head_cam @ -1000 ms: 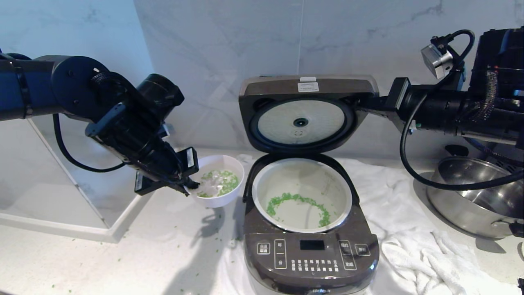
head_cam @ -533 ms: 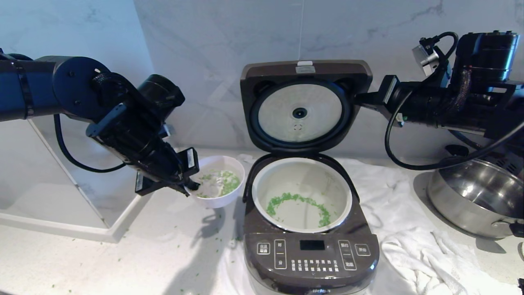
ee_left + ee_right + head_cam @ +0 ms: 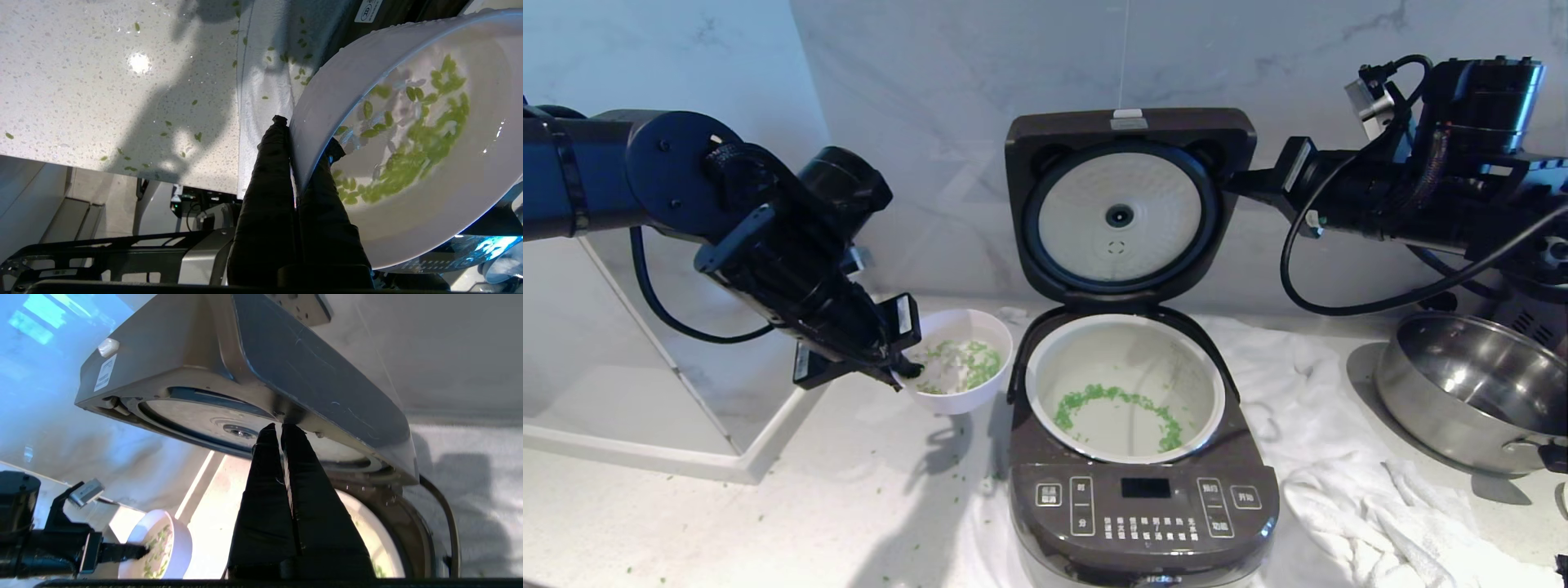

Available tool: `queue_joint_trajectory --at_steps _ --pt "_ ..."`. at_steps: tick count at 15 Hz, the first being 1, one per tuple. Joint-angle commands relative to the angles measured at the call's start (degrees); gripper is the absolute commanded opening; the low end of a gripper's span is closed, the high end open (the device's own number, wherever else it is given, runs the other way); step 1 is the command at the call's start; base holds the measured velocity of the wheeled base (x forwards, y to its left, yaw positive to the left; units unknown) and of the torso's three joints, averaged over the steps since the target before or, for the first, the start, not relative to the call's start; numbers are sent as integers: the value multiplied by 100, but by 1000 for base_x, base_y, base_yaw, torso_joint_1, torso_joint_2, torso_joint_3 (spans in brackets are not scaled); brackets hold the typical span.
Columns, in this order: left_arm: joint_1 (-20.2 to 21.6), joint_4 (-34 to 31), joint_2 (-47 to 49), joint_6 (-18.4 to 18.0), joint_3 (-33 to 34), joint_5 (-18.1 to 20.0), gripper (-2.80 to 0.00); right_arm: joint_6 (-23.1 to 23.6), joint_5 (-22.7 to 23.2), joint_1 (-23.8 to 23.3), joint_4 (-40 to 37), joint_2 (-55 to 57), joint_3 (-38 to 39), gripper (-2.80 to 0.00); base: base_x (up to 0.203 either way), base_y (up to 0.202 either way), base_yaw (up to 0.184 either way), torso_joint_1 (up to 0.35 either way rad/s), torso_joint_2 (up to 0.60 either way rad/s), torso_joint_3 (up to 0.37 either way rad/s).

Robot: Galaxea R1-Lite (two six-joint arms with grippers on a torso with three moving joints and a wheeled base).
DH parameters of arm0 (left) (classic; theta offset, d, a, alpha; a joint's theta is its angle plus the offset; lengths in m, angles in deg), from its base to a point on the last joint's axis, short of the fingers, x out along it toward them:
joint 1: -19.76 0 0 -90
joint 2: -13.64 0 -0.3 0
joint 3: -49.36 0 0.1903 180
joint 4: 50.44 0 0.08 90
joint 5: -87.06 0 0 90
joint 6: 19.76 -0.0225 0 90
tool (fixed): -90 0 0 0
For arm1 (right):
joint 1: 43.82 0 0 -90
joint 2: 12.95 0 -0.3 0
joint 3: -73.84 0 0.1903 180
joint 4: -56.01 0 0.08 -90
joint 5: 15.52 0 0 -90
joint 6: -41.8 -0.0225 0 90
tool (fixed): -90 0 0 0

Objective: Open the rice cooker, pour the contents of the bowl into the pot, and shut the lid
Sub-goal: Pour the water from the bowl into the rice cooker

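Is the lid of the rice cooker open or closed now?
Open. The lid stands up from the rice cooker, its silvery underside facing forward, and the pot below is uncovered.

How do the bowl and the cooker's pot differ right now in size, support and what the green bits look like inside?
The bowl is smaller and held by its rim in the left claw; the pot is wider and seated in the cooker. In the bowl, the green bits lie in a loose clump; in the pot they form a ring. Both are pale, round and open-topped.
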Motion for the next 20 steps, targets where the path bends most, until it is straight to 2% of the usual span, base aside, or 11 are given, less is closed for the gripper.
queue_joint_trajectory --at_steps 1,12,15,17,20 --pt "-5 -28 -11 24 -3 3 -280 -19 19 -60 166 135 -10 -280 0 0 0 0 0 0" --pt "-1 -28 -41 25 7 3 -280 -15 23 -75 377 -120 153 -280 0 0 0 0 0 0" --pt "-8 -28 -41 27 51 12 -280 -18 28 75 355 -750 604 -280 0 0 0 0 0 0" --pt "-4 -28 -93 50 86 12 -280 42 33 222 364 -1373 1204 -280 0 0 0 0 0 0" --pt "1 -28 -120 52 165 12 -280 582 34 485 330 -2555 2158 -280 0 0 0 0 0 0"
